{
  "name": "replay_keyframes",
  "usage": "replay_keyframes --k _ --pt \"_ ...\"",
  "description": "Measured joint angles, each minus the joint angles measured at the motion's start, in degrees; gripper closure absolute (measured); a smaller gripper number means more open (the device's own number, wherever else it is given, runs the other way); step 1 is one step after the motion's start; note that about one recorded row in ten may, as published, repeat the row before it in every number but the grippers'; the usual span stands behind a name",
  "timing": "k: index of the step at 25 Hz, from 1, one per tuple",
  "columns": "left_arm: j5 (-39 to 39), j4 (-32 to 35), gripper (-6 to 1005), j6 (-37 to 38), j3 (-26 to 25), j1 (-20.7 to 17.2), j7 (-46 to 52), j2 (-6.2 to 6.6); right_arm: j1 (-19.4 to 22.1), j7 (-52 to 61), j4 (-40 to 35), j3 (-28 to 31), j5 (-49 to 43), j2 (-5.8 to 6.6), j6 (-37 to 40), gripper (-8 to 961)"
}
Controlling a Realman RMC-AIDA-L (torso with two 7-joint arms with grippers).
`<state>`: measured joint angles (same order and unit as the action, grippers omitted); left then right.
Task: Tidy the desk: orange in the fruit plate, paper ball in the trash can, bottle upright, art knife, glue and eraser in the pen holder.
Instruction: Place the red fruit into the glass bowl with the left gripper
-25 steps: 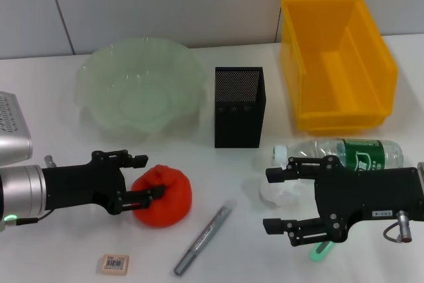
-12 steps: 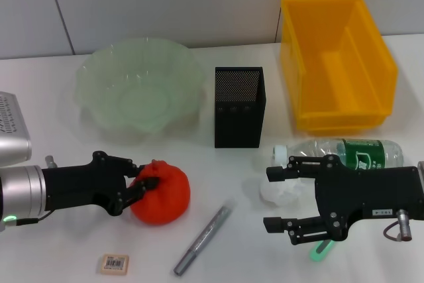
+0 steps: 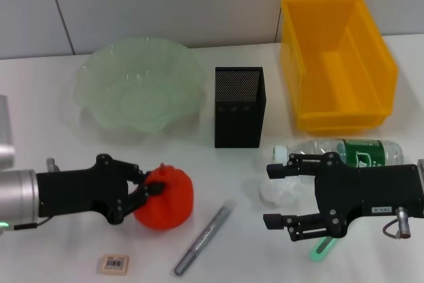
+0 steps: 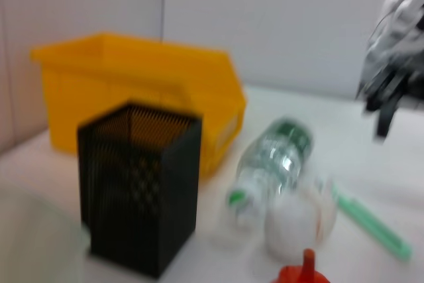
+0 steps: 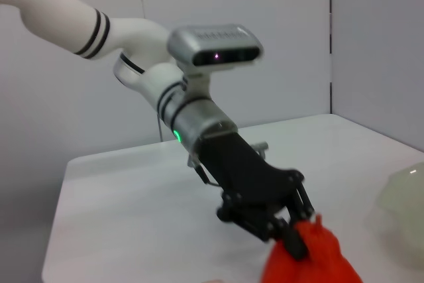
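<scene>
My left gripper (image 3: 150, 190) is shut on the left side of the orange (image 3: 167, 199) near the table's front left; the right wrist view shows that grip (image 5: 292, 233) on the orange (image 5: 315, 262). My right gripper (image 3: 270, 195) is open, its fingers on either side of the white paper ball (image 3: 277, 193). The bottle (image 3: 346, 152) lies on its side behind that gripper. The mint-green art knife (image 3: 322, 248) pokes out below it. The grey glue (image 3: 204, 240) and the tan eraser (image 3: 114, 264) lie at the front. At the back are the fruit plate (image 3: 93, 71), the pen holder (image 3: 238, 106) and the trash can (image 3: 334, 64).
The left wrist view shows the pen holder (image 4: 139, 220), trash can (image 4: 132, 97), lying bottle (image 4: 275, 160), paper ball (image 4: 298, 220) and art knife (image 4: 371, 223) close together. A white wall stands behind the table.
My left gripper has gone from open around the orange to shut on it, and the orange has shifted slightly right. The left arm's wrist has risen slightly. The right gripper has stayed still.
</scene>
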<state>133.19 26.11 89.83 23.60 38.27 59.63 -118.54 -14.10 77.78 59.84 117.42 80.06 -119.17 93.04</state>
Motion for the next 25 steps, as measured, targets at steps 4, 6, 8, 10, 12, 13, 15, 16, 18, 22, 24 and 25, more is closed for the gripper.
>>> replay_keyframes --k 4,6,8,10,12,13,15,16,18,22,24,25 --pt "-4.63 3.34 865 3.72 -0.08 -1.15 0.31 0.12 0.14 -0.19 0.01 0.01 -0.02 0.0 -0.54 161" --pt "-9.16 5.63 865 5.03 -0.13 -2.22 0.39 0.14 0.2 -0.33 -0.27 0.01 -0.01 -0.07 -0.68 161" --pt "-18.23 7.09 864 3.85 -0.14 -3.66 0.4 0.19 0.24 -0.36 -0.58 0.01 -0.01 -0.09 -0.73 161" --pt "-22.86 7.12 864 1.19 -0.07 -3.84 0.41 0.21 0.3 -0.36 -0.82 0.01 -0.02 -0.09 -0.74 161" --pt "-25.69 6.65 864 -2.0 0.16 -3.68 0.42 0.09 0.3 -0.37 -1.0 0.01 -0.02 -0.09 -0.76 161" --pt "-26.75 6.34 864 -3.43 0.27 -3.55 0.43 0.01 0.31 -0.37 -1.11 0.01 -0.02 -0.09 -0.75 161" --pt "-29.32 4.15 864 -7.58 0.37 -2.65 0.38 -0.07 0.3 -0.41 -1.39 0.0 -0.03 -0.1 -0.76 161" --pt "-30.48 2.56 863 -9.42 0.38 -1.95 0.13 -0.08 0.31 -0.43 -1.52 0.01 -0.03 -0.1 -0.76 161" --pt "-31.31 0.5 863 -11.8 0.41 -0.66 -0.67 -0.11 0.3 -0.46 -1.73 0.01 -0.05 -0.1 -0.76 161" --pt "-31.6 -3.52 863 -17.57 0.52 2.3 -3.16 -0.19 0.3 -0.5 -1.78 0.0 -0.05 -0.1 -0.76 161" --pt "-31.6 -4.14 862 -18.68 0.54 2.74 -3.3 -0.2 0.32 -0.5 -1.78 0.0 -0.05 -0.1 -0.76 161" --pt "-31.57 -4.49 862 -19.6 0.56 3.0 -3.29 -0.2 0.32 -0.5 -1.78 0.0 -0.05 -0.1 -0.76 161"
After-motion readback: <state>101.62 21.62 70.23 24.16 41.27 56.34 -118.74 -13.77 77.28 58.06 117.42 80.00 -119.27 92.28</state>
